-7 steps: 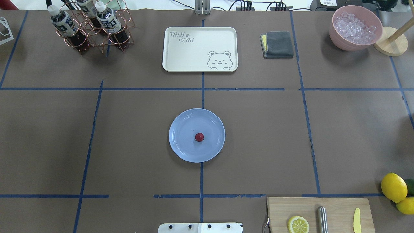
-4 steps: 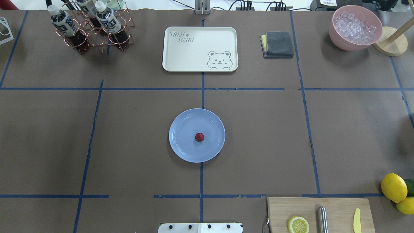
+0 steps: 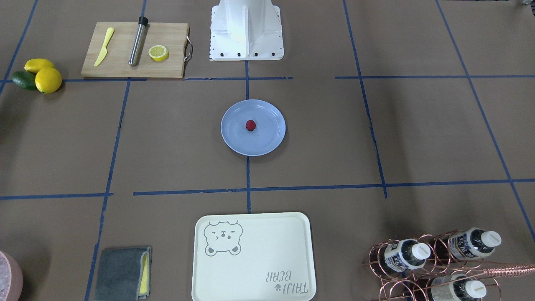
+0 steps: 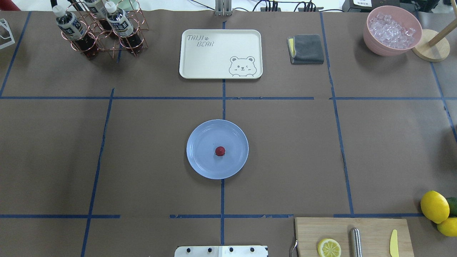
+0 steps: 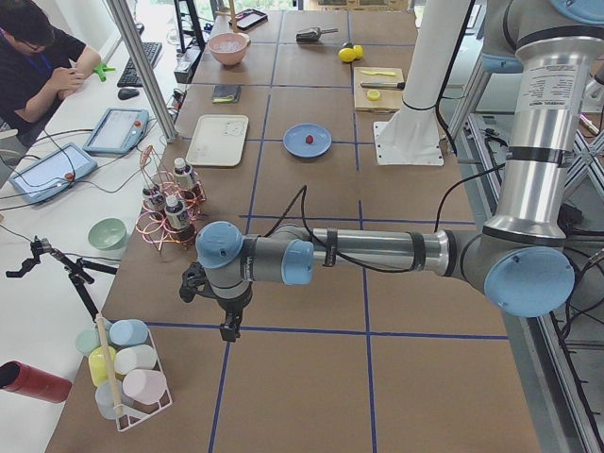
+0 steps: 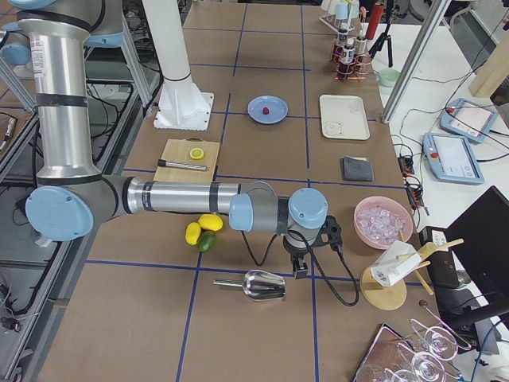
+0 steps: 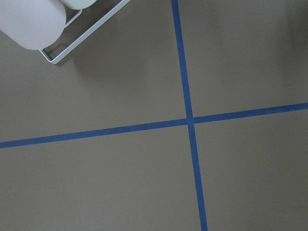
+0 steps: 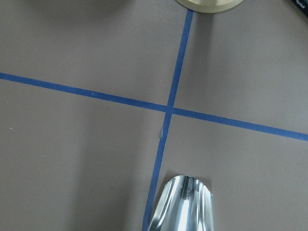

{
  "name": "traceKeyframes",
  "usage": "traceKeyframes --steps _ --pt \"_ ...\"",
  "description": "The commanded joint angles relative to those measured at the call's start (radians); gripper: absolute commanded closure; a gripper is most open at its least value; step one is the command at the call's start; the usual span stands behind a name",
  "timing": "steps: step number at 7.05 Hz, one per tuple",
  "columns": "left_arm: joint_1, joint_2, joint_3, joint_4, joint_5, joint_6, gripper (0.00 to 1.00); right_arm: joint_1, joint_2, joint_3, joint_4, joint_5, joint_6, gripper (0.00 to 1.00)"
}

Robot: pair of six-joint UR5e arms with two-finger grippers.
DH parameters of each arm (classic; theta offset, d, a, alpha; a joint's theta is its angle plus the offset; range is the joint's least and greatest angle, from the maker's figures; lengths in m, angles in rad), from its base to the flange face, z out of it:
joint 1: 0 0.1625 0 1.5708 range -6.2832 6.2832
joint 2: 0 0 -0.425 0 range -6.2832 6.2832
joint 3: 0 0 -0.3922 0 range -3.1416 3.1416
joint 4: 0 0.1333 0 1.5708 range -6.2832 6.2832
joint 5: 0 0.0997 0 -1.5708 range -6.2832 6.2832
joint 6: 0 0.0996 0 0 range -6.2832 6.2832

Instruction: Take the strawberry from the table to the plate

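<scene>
Strawberry (image 4: 220,151) is set at the centre of the plate (image 4: 202,161); the tray (image 4: 210,60) beyond the plate is printed "TAIJI BEAR". State of the left end effector (image 5: 229,327) and right end effector (image 6: 301,270) is open.

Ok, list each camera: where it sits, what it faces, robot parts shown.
Front-facing: across the table, steeply down on the plate; robot's base only.
Overhead: behind the robot, looking down; base edge.
Left side: table's end; left arm, left tool near.
Right side: other end; right arm, right tool near.
Left wrist: down on tape; no body.
Right wrist: down on tape, scoop; no body.
Shared: front, overhead show strawberry on plate.
</scene>
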Motion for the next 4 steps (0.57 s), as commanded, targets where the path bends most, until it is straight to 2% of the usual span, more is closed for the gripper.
traceKeyframes --steps 1,2,4 --pt "0.000 -0.001 -0.005 -0.001 0.001 -0.002 0.00 0.014 -0.024 0.042 0.001 -0.012 0.010 0.00" --pt "0.000 -0.001 -0.005 -0.002 0.001 -0.002 0.00 0.016 -0.059 0.077 0.001 -0.012 0.011 0.00" --pt "0.000 -0.001 -0.005 -0.002 0.000 -0.002 0.00 0.017 -0.075 0.088 0.001 -0.009 0.011 0.00"
